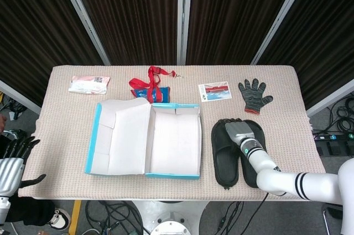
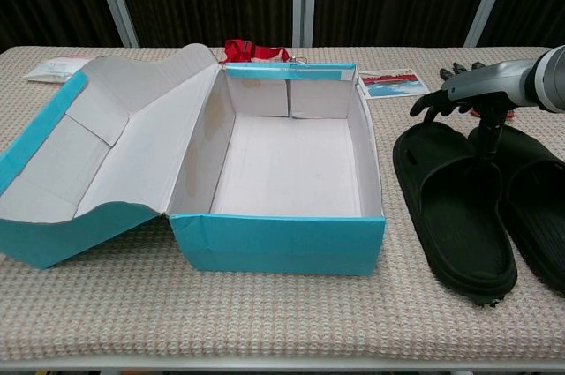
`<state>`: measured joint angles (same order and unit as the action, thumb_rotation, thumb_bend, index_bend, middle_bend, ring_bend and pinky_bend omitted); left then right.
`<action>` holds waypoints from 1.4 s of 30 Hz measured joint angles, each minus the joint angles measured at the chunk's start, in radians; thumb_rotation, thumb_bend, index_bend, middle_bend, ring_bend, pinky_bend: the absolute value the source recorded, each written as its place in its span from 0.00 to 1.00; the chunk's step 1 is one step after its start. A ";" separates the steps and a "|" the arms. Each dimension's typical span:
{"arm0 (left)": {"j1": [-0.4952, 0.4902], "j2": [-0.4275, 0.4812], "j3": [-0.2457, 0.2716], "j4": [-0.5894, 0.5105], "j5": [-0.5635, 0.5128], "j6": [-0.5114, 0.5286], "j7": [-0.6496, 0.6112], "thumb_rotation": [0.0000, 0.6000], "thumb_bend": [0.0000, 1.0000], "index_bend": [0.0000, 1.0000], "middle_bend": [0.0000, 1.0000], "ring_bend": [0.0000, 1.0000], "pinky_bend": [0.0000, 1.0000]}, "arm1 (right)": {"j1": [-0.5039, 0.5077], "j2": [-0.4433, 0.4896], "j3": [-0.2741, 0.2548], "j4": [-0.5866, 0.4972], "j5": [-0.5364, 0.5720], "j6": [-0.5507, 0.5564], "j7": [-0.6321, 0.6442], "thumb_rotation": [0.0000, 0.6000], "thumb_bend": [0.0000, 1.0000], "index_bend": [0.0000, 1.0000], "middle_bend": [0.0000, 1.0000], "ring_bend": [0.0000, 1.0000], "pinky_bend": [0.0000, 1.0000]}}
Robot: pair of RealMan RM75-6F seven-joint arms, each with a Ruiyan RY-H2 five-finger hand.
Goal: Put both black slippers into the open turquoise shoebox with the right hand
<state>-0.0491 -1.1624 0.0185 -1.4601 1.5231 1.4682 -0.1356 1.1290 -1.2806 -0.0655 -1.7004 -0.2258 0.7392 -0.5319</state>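
Two black slippers (image 1: 239,151) side by side, toes pointing away, right robot hand (image 1: 239,131) spread above them, holding nothing

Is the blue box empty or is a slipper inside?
Empty. The shoebox shows only its bare white floor; both slippers lie on the table beside it.
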 measured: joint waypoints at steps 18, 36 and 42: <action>-0.011 0.011 0.009 0.007 -0.007 -0.044 -0.022 1.00 0.06 0.13 0.08 0.00 0.05 | 0.023 -0.041 -0.009 0.037 0.023 0.039 0.012 1.00 0.11 0.32 0.32 0.02 0.00; -0.015 0.026 0.010 -0.016 -0.008 -0.053 -0.017 1.00 0.06 0.13 0.08 0.00 0.05 | -0.079 0.036 0.020 -0.032 -0.154 0.159 0.084 1.00 0.16 0.49 0.44 0.10 0.05; -0.018 0.031 0.009 -0.034 -0.009 -0.057 0.001 1.00 0.06 0.13 0.08 0.00 0.05 | -0.166 0.156 0.060 -0.116 -0.314 0.188 0.203 1.00 0.17 0.50 0.45 0.10 0.05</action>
<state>-0.0672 -1.1315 0.0278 -1.4943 1.5142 1.4109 -0.1345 0.9630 -1.1242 -0.0058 -1.8161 -0.5398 0.9276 -0.3287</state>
